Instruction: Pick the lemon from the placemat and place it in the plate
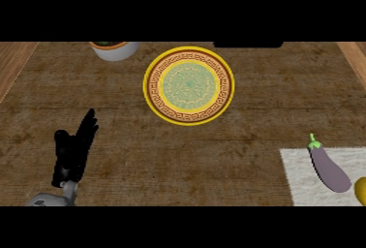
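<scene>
Brown wooden counter [178,164]. Round yellow patterned plate [189,53] at far centre, nothing on it. White cloth placemat [304,179] near right. Black left hand [73,150] near left, open, fingers up, resting and holding nothing. Right hand not visible. Long purple eggplant [328,169] lies on the mat, running near to far. Grey pot [114,51] far left. Yellow lemon [361,191] sits at the mat's near right edge, cut off by the frame, so its axis is unreadable. It is well apart from the left hand, so the right arm is probably nearer. The eggplant lies just beside the lemon, toward the plate.
</scene>
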You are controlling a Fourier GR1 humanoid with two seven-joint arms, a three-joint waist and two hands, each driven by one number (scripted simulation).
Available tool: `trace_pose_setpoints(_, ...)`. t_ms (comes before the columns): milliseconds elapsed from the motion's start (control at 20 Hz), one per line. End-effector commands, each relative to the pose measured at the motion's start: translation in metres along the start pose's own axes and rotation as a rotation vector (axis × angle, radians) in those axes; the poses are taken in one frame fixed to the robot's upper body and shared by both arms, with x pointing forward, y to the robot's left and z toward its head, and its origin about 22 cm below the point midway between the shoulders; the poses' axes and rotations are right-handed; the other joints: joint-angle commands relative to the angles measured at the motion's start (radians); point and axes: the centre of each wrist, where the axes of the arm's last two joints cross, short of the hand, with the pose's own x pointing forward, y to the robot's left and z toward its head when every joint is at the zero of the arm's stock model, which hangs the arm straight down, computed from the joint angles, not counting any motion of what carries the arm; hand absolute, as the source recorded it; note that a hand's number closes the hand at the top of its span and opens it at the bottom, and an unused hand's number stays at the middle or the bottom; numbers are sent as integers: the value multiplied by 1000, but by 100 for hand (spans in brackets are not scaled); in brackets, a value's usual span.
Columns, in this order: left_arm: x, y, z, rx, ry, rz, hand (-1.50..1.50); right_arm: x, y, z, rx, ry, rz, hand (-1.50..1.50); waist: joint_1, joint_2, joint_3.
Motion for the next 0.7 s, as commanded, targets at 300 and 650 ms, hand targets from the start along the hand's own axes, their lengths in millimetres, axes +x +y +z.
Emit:
trace_pose_setpoints(300,1,-4,-5,4,-3,-13,0,17,3,-8,42,1,10,-150,-7,-1,0)
trace_pose_setpoints(650,6,-4,-10,-17,-3,-1,0,-11,31,-13,47,-4,-10,-150,-5,-1,0)
